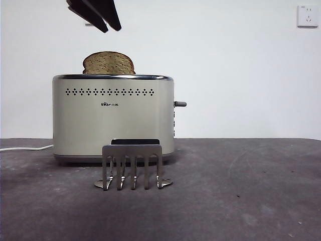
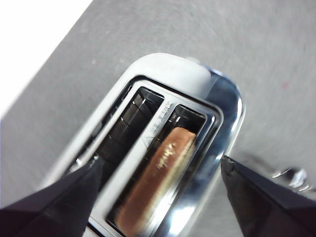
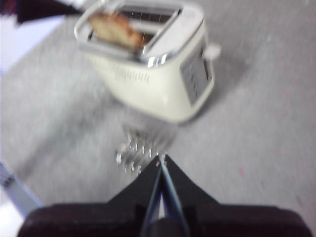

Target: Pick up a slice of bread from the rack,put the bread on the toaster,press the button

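The toaster [image 1: 113,118] stands at the middle of the table. The slice of bread [image 1: 109,64] stands in one slot, its domed top above the chrome rim. The rack [image 1: 132,165] stands empty in front of the toaster. My left gripper [image 1: 112,29] hangs open just above the bread, holding nothing. In the left wrist view its jaws [image 2: 161,160] straddle the toaster [image 2: 173,74], and the bread [image 2: 160,177] sits in the slot nearer the rack. My right gripper [image 3: 162,160] is shut and empty, back from the rack [image 3: 143,148] and the toaster [image 3: 163,79].
The toaster's lever [image 1: 180,104] sticks out of its right end, up high. A white cord [image 1: 25,148] runs left from the toaster along the table. A wall socket [image 1: 307,16] is at the top right. The dark table [image 1: 241,201] stretches right of the rack.
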Controlling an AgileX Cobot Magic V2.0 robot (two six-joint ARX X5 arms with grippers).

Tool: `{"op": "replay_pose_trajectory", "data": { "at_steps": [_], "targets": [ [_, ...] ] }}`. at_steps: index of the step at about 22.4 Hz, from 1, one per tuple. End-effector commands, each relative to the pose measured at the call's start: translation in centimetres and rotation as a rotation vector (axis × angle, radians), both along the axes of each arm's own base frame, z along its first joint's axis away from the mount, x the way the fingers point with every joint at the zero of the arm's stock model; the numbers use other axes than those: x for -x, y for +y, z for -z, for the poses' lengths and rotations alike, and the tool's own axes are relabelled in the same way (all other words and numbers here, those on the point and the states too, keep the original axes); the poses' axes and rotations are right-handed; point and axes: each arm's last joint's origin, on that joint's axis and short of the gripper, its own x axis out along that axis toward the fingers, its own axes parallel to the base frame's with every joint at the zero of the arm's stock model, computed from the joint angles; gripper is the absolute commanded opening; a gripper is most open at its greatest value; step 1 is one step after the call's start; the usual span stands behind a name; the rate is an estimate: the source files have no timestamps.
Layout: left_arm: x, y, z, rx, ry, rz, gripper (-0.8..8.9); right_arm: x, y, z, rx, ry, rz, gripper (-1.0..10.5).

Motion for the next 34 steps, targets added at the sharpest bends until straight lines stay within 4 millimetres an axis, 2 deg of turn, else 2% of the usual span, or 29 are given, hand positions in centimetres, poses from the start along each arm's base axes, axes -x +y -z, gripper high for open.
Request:
{"op": "replay_pose_trajectory", "data": {
  "at_steps": [1, 5, 9, 11, 15, 24, 34],
  "targets": [
    [1.7, 0.6, -1.1, 0.097, 0.082, -0.108, 4.05, -2.1, 0.4, 0.2, -0.102, 0.032, -0.012, -0.1],
    [4.7, 1.7, -2.8, 0.150, 0.139, -0.172, 4.04, -7.1, 1.6, 1.5, -0.252, 0.059, -0.038, -0.1],
    [7.4, 2.4, -4.1, 0.219, 0.206, -0.147, 4.04, -11.9, 4.0, 4.3, -0.318, 0.109, -0.056, -0.1],
    [8.3, 2.5, -4.4, 0.260, 0.241, -0.095, 4.04, -14.2, 5.4, 5.8, -0.317, 0.148, -0.072, -0.1],
    [8.9, 2.6, -4.5, 0.279, 0.286, -0.092, 4.04, -17.3, 6.8, 7.1, -0.307, 0.187, -0.079, -0.1],
    [9.2, 2.7, -4.2, 0.268, 0.325, -0.102, 4.04, -22.2, 8.2, 9.3, -0.290, 0.221, -0.047, -0.1],
    [9.2, 2.7, -4.3, 0.269, 0.323, -0.102, 4.04, -24.2, 8.8, 11.7, -0.281, 0.193, -0.024, -0.1]
  ]
}}
